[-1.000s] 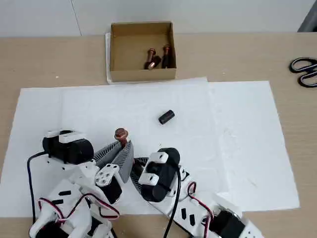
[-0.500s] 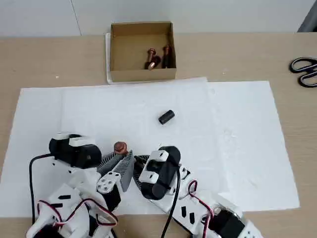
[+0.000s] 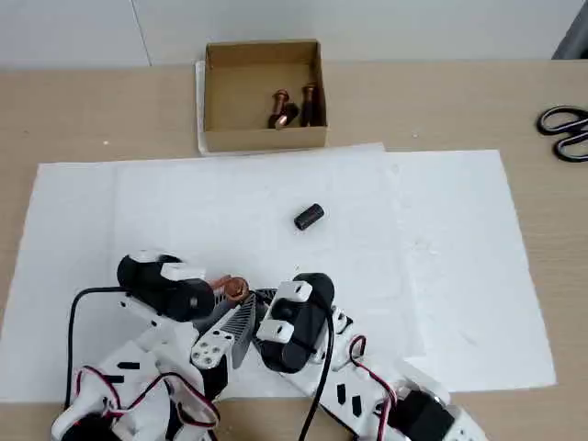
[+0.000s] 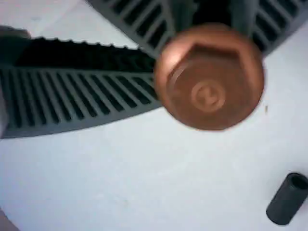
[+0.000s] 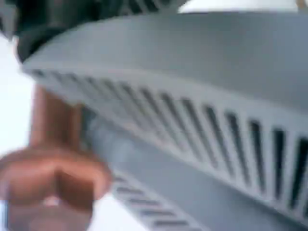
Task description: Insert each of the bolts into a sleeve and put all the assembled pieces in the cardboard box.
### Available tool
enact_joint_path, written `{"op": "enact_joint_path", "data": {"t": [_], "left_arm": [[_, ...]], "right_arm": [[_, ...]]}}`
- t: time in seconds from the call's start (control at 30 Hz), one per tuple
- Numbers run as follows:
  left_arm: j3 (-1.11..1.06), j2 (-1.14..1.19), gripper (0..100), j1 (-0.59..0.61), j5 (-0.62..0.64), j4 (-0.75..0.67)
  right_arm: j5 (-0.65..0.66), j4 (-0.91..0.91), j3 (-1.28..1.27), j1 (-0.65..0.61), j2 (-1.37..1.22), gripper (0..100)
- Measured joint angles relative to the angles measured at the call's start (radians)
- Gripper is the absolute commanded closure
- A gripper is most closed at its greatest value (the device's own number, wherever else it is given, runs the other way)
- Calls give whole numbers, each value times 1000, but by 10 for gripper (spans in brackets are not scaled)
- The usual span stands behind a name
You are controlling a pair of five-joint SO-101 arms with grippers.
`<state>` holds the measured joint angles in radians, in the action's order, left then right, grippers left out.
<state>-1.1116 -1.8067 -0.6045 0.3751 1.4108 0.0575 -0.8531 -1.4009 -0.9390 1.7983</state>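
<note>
My left gripper (image 3: 233, 298) is shut on a copper bolt (image 3: 236, 290) low over the white paper, close to the near edge. In the left wrist view the bolt's hexagonal head (image 4: 209, 77) faces the camera between dark ribbed fingers (image 4: 72, 91). A black sleeve (image 3: 310, 217) lies loose on the paper beyond the bolt, apart from it; the sleeve (image 4: 288, 198) is also in the left wrist view. My right gripper (image 3: 262, 301) sits right beside the left one, and the bolt (image 5: 53, 178) is very near its camera. The cardboard box (image 3: 220, 92) holds three assembled pieces (image 3: 294, 106).
White paper (image 3: 441, 266) covers the middle of the wooden table. Black scissors (image 3: 565, 131) lie at the far right edge. The two arms' bodies crowd the near edge.
My left gripper has drawn back toward the near edge and to the right with the bolt, turning so that the bolt now sits next to the right arm. The right arm has stayed still.
</note>
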Motion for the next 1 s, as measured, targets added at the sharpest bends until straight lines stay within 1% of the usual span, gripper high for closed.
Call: {"op": "enact_joint_path", "data": {"t": [0.33,0.4,0.53,0.6,0.73,1.0], "left_arm": [[-12,-2,992,0,-28,-2],[-14,-2,983,20,-28,-2],[-14,-2,867,87,-28,-8],[-15,-2,825,117,-28,-6],[-15,-2,819,150,-28,2],[-14,0,819,149,-21,5]], "right_arm": [[0,0,-2,0,0,995],[0,0,-2,0,0,995],[0,0,-2,0,0,995],[0,0,-2,2,0,995],[0,0,0,9,0,995],[-2,2,6,8,2,995]]}}
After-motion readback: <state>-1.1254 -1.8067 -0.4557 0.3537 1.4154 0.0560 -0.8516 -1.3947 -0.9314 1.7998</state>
